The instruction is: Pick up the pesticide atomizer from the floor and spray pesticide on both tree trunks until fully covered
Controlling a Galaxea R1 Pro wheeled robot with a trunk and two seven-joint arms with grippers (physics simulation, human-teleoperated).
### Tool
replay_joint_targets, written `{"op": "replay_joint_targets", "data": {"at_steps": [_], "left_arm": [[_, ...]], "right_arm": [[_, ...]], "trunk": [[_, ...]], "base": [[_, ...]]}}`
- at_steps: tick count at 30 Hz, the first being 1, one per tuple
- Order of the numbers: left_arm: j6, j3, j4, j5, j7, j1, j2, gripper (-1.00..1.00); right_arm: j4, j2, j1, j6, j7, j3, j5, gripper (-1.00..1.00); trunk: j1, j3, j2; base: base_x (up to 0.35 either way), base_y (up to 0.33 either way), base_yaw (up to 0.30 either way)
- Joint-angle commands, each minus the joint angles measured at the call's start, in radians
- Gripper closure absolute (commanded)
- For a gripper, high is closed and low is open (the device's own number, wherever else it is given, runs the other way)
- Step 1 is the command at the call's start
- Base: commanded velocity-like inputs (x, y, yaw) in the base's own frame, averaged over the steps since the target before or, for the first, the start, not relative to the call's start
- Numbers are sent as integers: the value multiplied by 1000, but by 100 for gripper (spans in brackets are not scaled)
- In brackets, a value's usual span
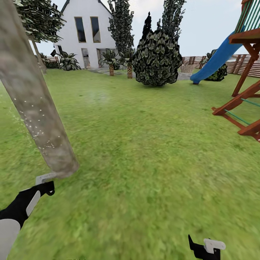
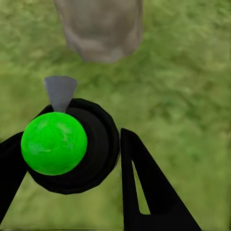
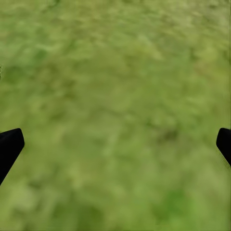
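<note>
Beside the tree trunk (image 1: 39, 108), left hand (image 2: 72, 159) clamps the atomizer (image 2: 55, 143).

Flat, shadowless daylight; blurry renders

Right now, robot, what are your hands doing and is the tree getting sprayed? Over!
Left gripper shut on atomizer, nozzle facing tree trunk. White droplets speckle trunk. Right gripper open over lawn. Nothing in the way.

The green lawn (image 1: 144, 151) bears the leaning tree trunk (image 1: 34, 104), a dark bush (image 1: 157, 59) and a wooden playset (image 1: 245, 90)
</note>
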Motion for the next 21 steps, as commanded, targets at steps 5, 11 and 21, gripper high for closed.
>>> {"op": "replay_joint_targets", "data": {"at_steps": [5, 11, 21], "left_arm": [[15, -1, -4, -2, 0, 0, -2, 100], [162, -8, -38, -11, -1, 0, -4, 100], [165, -8, -42, -11, 0, 0, -5, 100]], "right_arm": [[0, 0, 0, 0, 0, 0, 0, -100], [0, 0, 0, 0, 0, 0, 0, -100], [0, 0, 0, 0, 0, 0, 0, -100]], "trunk": [[0, 0, 0], [0, 0, 0], [0, 0, 0]], "base": [[78, -267, 241], [166, -239, 17], [212, -209, 205]]}}
